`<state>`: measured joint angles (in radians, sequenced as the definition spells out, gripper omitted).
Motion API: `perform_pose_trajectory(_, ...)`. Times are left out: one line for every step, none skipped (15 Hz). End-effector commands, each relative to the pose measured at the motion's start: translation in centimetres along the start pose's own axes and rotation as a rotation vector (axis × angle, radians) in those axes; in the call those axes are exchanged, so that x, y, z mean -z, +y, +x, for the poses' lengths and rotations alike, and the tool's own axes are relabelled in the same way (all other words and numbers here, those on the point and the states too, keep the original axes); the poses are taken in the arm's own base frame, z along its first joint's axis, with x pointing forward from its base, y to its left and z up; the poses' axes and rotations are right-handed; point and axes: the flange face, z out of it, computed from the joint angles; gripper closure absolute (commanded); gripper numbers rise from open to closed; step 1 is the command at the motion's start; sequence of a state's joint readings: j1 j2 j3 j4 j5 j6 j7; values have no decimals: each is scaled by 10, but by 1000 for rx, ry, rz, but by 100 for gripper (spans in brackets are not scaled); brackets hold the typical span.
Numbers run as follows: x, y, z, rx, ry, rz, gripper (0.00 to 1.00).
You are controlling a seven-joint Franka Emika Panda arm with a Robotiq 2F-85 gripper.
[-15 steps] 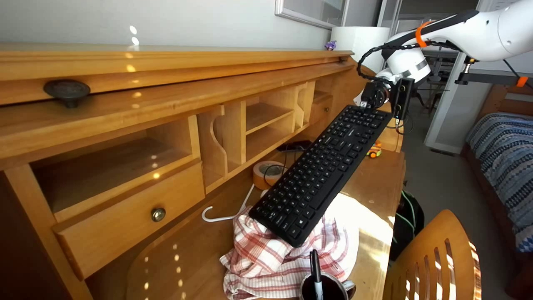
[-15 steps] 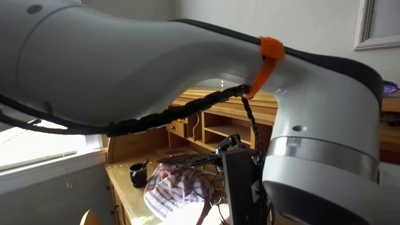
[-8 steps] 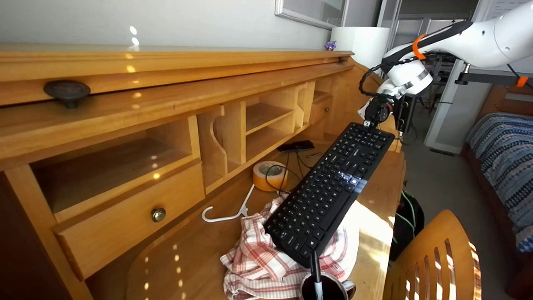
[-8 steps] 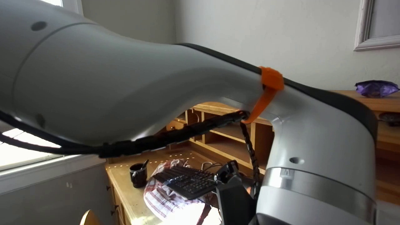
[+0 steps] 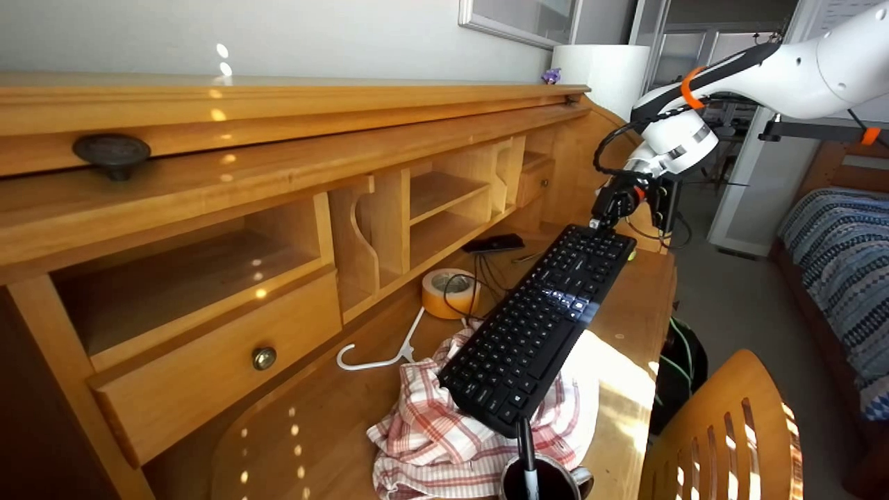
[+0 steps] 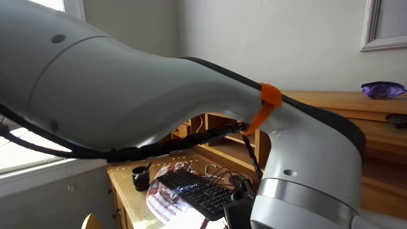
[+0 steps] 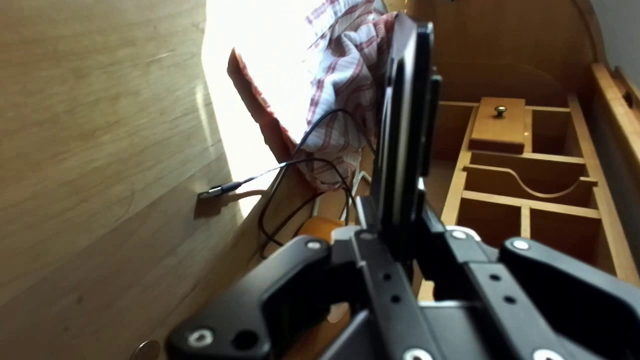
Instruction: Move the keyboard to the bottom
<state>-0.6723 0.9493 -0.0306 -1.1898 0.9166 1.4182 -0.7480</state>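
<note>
Lower than a second ago, the computer keyboard point(image 5: 538, 326) juts from the hand point(image 7: 398, 216), clamped by one short end, its far end over plaid cloth point(image 5: 437, 430) on the tabletop point(image 5: 333, 417).

A checked cloth point(image 5: 448, 434) is borne by the wooden work surface point(image 5: 323, 430). Around it, in an exterior view, a white hanger point(image 5: 375, 364) is seen at ten o'clock, a mug point(image 5: 559, 480) at four, a tape roll point(image 5: 435, 303) and, farther out, a flat dark object point(image 5: 494, 243) at twelve.
</note>
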Motion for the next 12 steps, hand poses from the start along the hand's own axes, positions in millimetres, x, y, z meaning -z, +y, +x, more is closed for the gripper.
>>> perform_pose_trajectory(-1,-2,0,-3,23,-96,95)
perform_pose_trajectory(-3,-2,0,-5,22,-112,54)
perform_pose_trajectory(-4,-3,1,-2,20,-121,53)
perform_pose_trajectory(-5,-3,1,-4,18,-142,46)
perform_pose_trajectory(-6,-2,1,-7,16,-162,40)
perform_pose_trajectory(-7,-1,1,-9,13,-178,31)
perform_pose_trajectory(-8,0,2,-12,12,-195,24)
perform_pose_trajectory(-9,1,2,-16,14,-208,17)
perform_pose_trajectory(-11,3,2,-20,16,-221,8)
perform_pose_trajectory(-12,4,2,-24,19,-232,2)
perform_pose_trajectory(-13,5,3,-26,23,-243,0)
perform_pose_trajectory(-13,7,4,-28,27,-254,0)
